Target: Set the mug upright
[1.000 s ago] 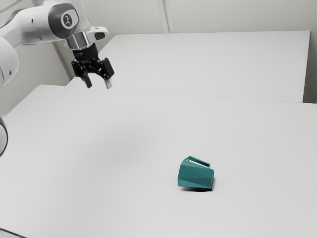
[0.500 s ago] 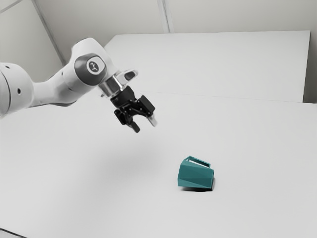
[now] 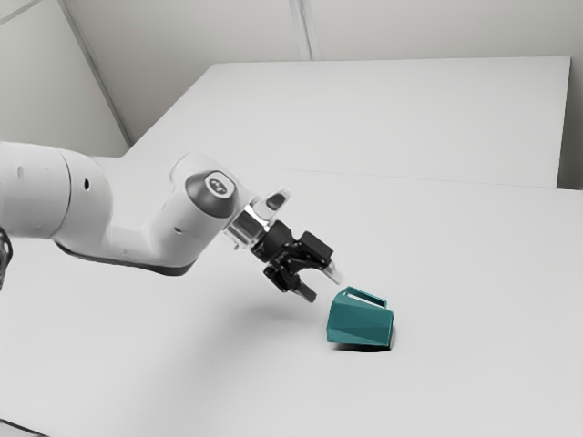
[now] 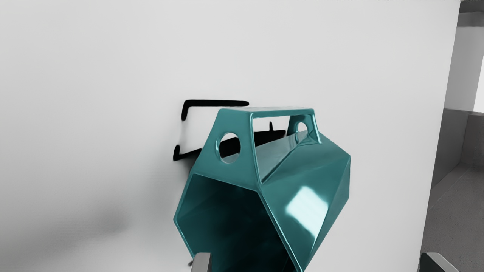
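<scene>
Teal mug just beyond claw

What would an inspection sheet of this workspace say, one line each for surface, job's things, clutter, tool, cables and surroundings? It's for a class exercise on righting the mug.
Surface: pale, plain table, with soft shadows on it.
Job's things: one teal faceted mug, lying on its side, handle uppermost, open mouth toward the tool; not yet upright.
Clutter: nothing seen.
Tool: black two-finger tool, open, close to the mug, a small gap between them in the exterior view.
Cables: none identifiable; a dark line at the exterior view's lower left, nature unclear.
Surroundings: pale walls; grey floor beyond the table's edge.
</scene>
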